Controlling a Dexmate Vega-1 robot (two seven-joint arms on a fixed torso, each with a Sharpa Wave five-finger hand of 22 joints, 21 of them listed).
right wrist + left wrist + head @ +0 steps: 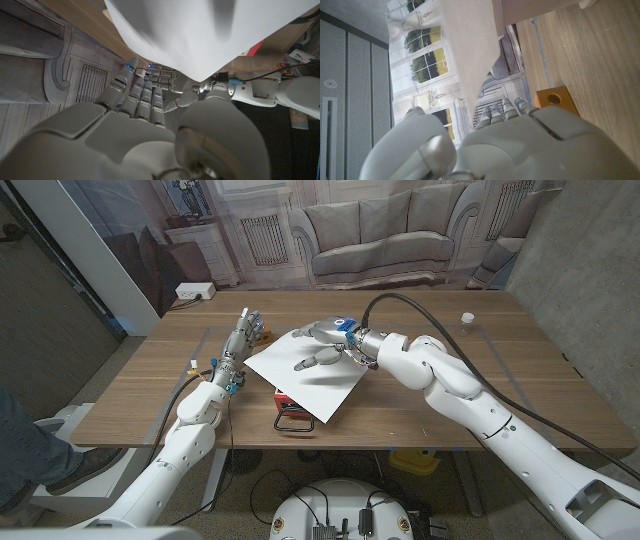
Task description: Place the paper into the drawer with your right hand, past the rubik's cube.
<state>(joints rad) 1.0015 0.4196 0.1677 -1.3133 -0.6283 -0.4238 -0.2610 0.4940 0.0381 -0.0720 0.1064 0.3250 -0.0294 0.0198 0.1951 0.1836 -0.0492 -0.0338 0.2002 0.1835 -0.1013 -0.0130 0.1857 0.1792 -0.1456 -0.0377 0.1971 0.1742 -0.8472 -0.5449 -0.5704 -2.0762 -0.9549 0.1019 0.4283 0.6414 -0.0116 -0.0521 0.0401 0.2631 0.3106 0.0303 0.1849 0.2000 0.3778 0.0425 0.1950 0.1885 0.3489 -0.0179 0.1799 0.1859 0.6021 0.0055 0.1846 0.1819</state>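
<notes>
Writing: no brand, label or lettering can be read on anything in these pictures.
Paper: a white sheet of paper (pixel 308 375) lies over the middle of the bench (pixel 500 370), tilted, resting on top of a red box with a black handle (pixel 291 414) near the front edge.
Right hand: the right hand (pixel 322 345) hovers over the paper, part open, with its fingers (pixel 313 361) above the sheet; it is not gripping the paper.
Left hand: the left hand (pixel 245 331) is raised just beside the paper's left corner, fingers straight and close together, holding nothing; whether it touches the sheet cannot be told.
Head view alone: a small clear bottle with a white cap (pixel 466 322) stands well apart on the right side of the bench, and a white power strip (pixel 194 291) lies on the bench's back left corner.
Left wrist view alone: a small orange wooden block with a round hole (pixel 558 98) sits on the bench beyond the left hand (pixel 510 140); the paper (pixel 467 55) shows as a pale band running past the fingertips.
Right wrist view alone: the paper (pixel 200 35) spreads out beyond the right hand (pixel 140 125), and the left arm's white forearm (pixel 265 92) shows past the sheet's corner, beside a strip of red.
</notes>
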